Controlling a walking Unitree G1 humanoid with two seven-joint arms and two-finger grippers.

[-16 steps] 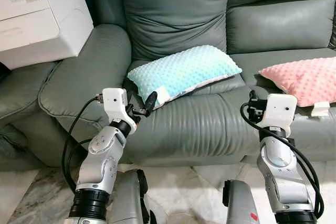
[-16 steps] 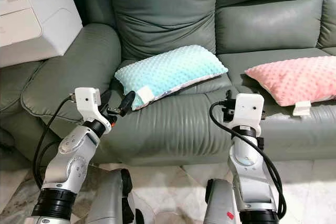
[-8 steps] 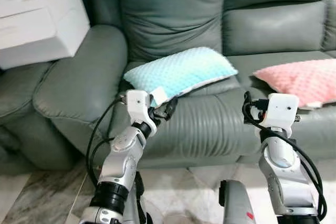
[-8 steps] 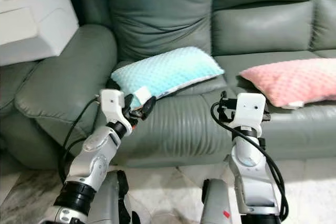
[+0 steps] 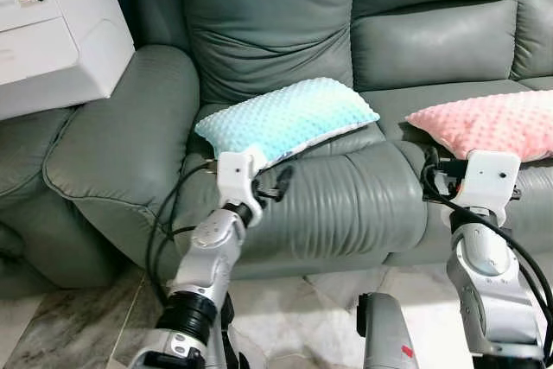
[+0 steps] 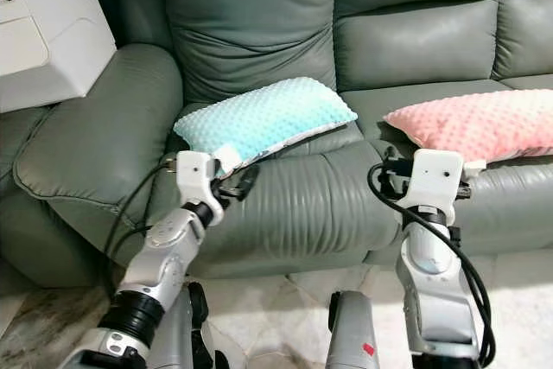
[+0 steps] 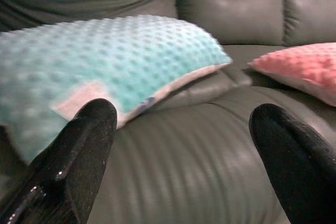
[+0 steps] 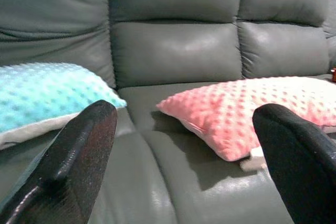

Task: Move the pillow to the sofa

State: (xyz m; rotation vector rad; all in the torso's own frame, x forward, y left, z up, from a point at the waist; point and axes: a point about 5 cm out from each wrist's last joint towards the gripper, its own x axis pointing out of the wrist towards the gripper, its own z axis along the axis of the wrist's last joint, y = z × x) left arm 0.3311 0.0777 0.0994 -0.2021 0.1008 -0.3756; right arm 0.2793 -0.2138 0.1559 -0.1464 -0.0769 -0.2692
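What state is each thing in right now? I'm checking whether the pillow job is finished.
Turquoise dotted pillow: lying on the sofa seat, ungripped.
Pink dotted pillow: lying on the seat.
Grey leather sofa: bearing both.
Left gripper: open, empty, before the turquoise pillow.
Right gripper: open, empty.

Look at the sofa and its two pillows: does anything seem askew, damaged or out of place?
Nothing stands out. The turquoise pillow and pink pillow both lie flat on the grey sofa seat, intact, and the left tool is open, not touching them.
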